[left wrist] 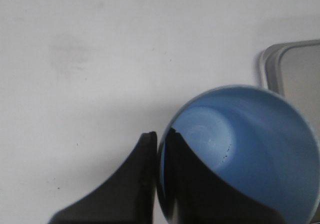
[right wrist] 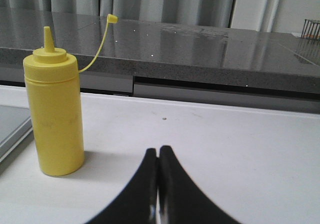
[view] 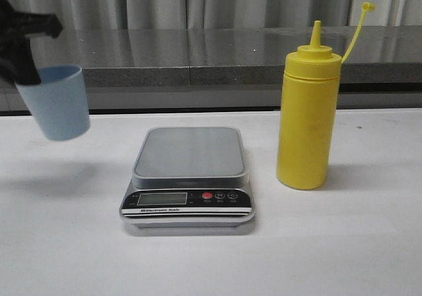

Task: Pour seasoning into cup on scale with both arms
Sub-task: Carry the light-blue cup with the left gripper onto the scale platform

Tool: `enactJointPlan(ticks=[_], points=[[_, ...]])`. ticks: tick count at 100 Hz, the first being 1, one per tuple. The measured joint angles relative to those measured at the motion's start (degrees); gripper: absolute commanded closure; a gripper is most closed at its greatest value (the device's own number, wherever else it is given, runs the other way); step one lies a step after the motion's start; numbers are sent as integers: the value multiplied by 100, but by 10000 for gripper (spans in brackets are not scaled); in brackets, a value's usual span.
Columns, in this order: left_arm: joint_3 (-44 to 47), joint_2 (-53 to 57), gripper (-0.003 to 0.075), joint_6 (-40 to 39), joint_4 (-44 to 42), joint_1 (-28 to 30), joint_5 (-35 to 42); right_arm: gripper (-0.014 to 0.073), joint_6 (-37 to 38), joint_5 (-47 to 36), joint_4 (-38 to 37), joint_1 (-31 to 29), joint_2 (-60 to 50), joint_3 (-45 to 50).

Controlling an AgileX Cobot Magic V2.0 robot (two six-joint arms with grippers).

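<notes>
The left hand (left wrist: pixel 156 184) grips the pale blue cup (view: pixel 55 102) by its rim, one finger inside and one outside, holding it tilted in the air left of the scale (view: pixel 188 180). The right hand (right wrist: pixel 158 184) is clenched on nothing, well above the counter (right wrist: pixel 240 149), with the yellow seasoning bottle (right wrist: pixel 54 119) standing upright apart from it, just beside the scale.

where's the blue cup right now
In the front view the cup is at the far left, held tilted in the air by the left gripper, left of the scale and not on it.
</notes>
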State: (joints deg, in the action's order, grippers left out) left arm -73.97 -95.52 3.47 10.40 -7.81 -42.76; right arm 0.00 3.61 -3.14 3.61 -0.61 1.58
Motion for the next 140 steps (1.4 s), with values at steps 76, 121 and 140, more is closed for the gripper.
enactJointPlan(ticks=[76, 121, 140], points=[[-1265, -836, 740, 0, 34, -1612, -406, 660, 0, 0, 0, 0, 0, 0], [-1572, -1532, 740, -32, 59, -1936, -343, 660, 0, 0, 0, 0, 0, 0], [-1610, -1576, 740, -42, 49, -1936, -384, 660, 0, 0, 0, 0, 0, 0]])
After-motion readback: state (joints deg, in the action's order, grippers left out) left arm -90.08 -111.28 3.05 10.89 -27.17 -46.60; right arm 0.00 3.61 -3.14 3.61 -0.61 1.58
